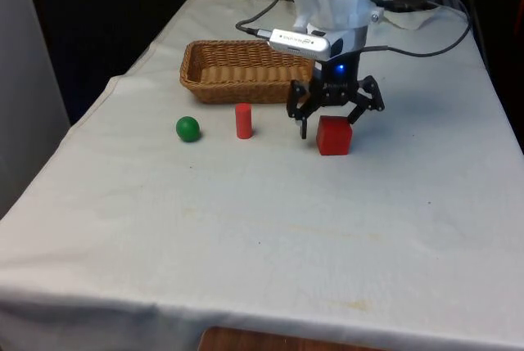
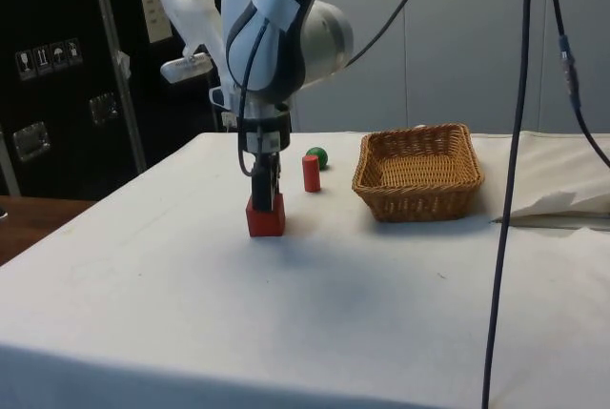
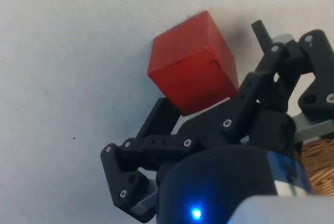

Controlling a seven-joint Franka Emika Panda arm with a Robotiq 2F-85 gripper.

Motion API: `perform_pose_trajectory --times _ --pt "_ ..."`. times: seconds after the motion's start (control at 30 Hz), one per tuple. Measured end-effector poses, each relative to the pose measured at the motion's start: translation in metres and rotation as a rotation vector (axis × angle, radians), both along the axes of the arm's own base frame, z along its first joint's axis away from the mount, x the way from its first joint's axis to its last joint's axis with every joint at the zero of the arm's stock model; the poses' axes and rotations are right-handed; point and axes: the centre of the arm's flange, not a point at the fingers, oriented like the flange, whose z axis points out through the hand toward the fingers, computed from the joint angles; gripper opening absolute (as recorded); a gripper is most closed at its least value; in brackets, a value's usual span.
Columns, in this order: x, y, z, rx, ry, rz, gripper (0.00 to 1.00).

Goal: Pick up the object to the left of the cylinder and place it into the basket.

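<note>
In the side view the arm's wrist and gripper (image 2: pixel 264 180) are hiding the upper back of the red cube (image 2: pixel 266 215), and the red cylinder (image 2: pixel 311 173) is covering part of the green ball (image 2: pixel 317 157).

Taking the red cylinder (image 1: pixel 243 120) as the landmark: the green ball (image 1: pixel 187 128) is sitting just beside it on the front view's left, the red cube (image 1: pixel 334 135) is standing on the white cloth (image 1: pixel 246 228) on its other side, and the wicker basket (image 1: pixel 237 69) is lying behind it.

The arm is reaching straight down over the cube. The gripper (image 1: pixel 329 124) is spread wide, its fingers (image 3: pixel 172 114) straddling the cube (image 3: pixel 193 70) without gripping it.
</note>
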Motion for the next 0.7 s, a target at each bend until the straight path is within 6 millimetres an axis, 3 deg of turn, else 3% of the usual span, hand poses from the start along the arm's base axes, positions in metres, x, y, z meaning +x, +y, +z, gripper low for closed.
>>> perform_pose_trajectory --times 0.33,0.7 --pt "-0.001 0.003 -0.003 0.002 0.006 0.002 1.0" --pt "0.001 0.022 -0.003 0.015 0.002 0.008 1.0"
